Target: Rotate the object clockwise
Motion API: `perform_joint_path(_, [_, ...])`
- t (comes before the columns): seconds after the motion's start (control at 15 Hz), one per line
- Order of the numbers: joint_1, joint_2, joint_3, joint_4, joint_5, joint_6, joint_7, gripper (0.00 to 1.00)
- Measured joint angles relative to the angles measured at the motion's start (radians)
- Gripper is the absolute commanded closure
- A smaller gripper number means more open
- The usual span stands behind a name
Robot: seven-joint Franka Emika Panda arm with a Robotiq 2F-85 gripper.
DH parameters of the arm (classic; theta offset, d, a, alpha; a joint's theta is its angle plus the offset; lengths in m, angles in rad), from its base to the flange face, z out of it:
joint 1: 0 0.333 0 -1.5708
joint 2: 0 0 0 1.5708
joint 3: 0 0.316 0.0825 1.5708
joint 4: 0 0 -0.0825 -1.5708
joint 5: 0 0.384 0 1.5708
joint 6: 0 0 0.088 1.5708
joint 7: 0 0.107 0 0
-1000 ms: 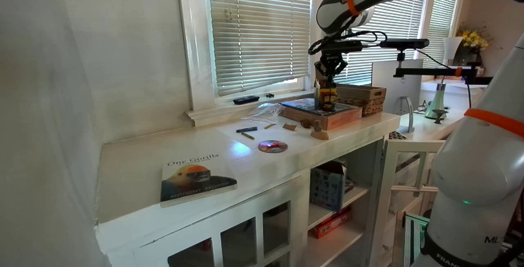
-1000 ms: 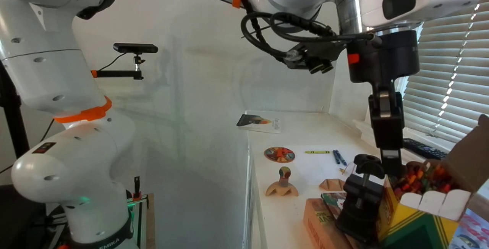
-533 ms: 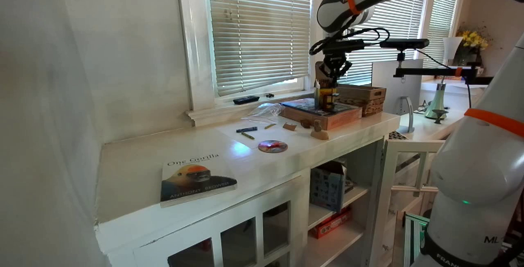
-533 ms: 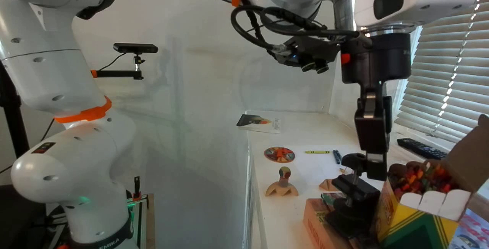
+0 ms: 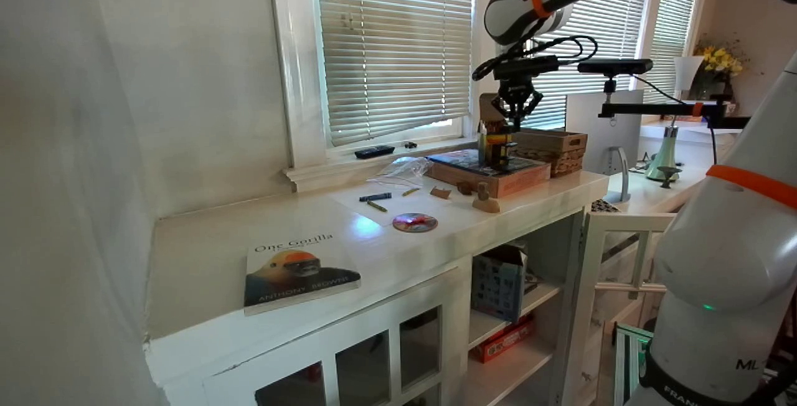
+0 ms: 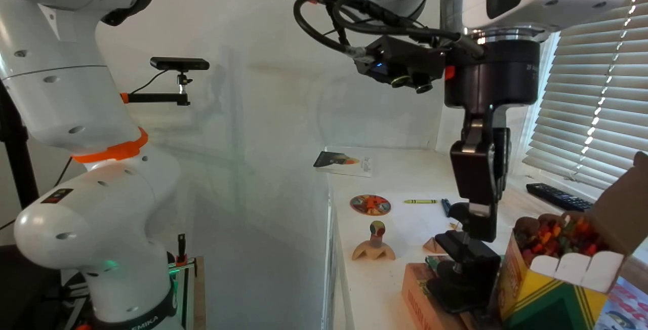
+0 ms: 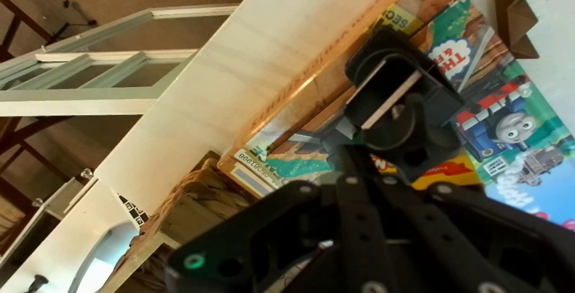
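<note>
My gripper (image 6: 480,229) is black. So is the object (image 6: 476,254) just beside the carton (image 6: 554,304), which is yellow with a green panel, green stripes and a white scalloped edge. Under the carton, the flat box (image 7: 521,126) has an orange-brown side and a top pictured in blue, red and green. Well apart from the carton lie a mottled red-and-orange disc (image 6: 370,205) and a yellow crayon (image 6: 420,201).

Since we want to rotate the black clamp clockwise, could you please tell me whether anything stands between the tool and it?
Nothing visible does: in an exterior view the tool hides part of the black clamp. The crayon box, though, stands close beside it and might crowd the turn.
</note>
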State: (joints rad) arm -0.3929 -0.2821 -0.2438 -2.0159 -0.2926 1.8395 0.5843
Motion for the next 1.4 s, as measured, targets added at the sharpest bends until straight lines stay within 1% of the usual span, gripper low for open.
perform_joint_path(0.27, [-0.004, -0.004, -0.005, 0.001, 0.000, -0.023, 0.005, 1.00])
perform_joint_path(1.4, [0.002, -0.027, -0.001, -0.006, 0.005, -0.003, 0.003, 1.00])
